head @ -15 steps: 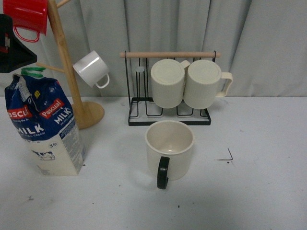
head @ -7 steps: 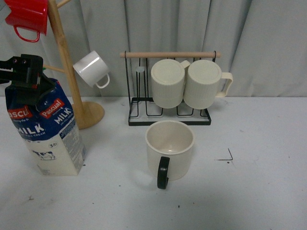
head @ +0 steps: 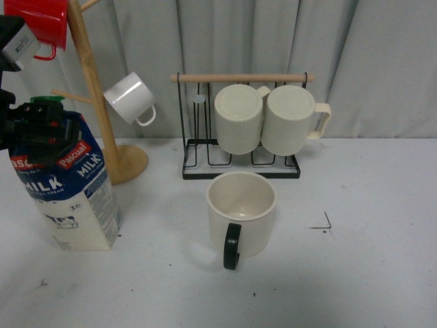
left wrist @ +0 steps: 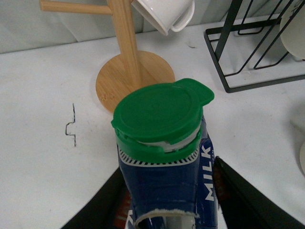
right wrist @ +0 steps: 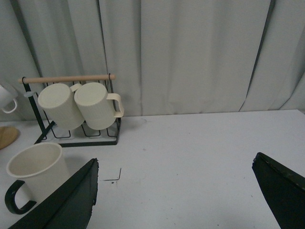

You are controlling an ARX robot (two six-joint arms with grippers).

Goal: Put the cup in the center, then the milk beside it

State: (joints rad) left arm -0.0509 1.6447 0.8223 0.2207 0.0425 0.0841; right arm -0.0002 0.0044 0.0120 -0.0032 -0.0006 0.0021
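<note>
The left gripper (head: pixel 37 130) straddles the top of the tall blue and white milk carton (head: pixel 72 198) at the left of the white table (head: pixel 369 273); whether it squeezes cannot be told. The cream mug with a black handle (head: pixel 241 212) stands in the centre. The right gripper (right wrist: pixel 176 160) is spread wide

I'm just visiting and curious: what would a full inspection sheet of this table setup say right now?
Surface: white table, few small dark marks.
Job's things: cup upright near centre, handle toward camera; milk standing at left, apart from it.
Clutter: wooden mug tree with red mug and white mug; wire rack holding two ribbed mugs.
Grippers: left gripper fingers flank the milk's top, grip unclear; right gripper open, empty.
Cables: nothing seen.
Surroundings: grey curtain behind.
</note>
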